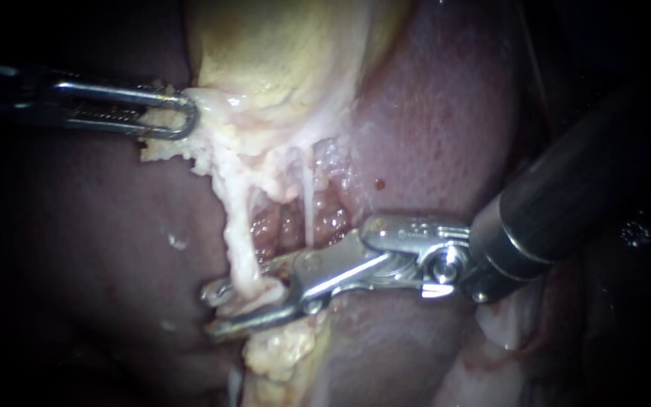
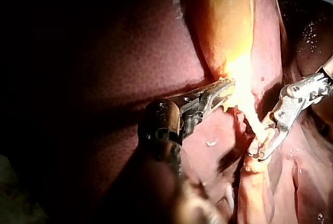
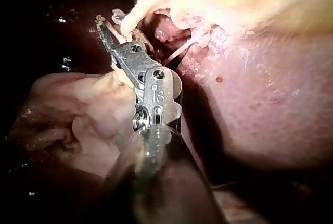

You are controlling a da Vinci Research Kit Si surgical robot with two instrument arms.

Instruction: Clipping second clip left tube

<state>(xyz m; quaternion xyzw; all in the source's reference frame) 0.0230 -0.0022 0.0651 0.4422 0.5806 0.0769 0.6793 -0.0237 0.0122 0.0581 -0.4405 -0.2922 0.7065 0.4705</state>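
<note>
Right instrument (image 1: 211,310) holds jaws narrowly apart astride left tube (image 1: 239,249), one partly hidden; left instrument (image 1: 188,113) clamps gallbladder (image 1: 265,45) edge, its shaft lost in darkness.

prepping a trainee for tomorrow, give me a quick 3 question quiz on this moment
1. True or false: the right instrument has its jaws shut and clear of any tube.
2. What does the left instrument hold? A) a suture needle B) pale tissue at the gallbladder's edge C) a loose clip
3. Fill in: the left tube runs down from the gallbladder and passes ____ the right instrument's jaws.

Key
1. False: the jaws stand open astride the left tube.
2. B
3. between
</note>
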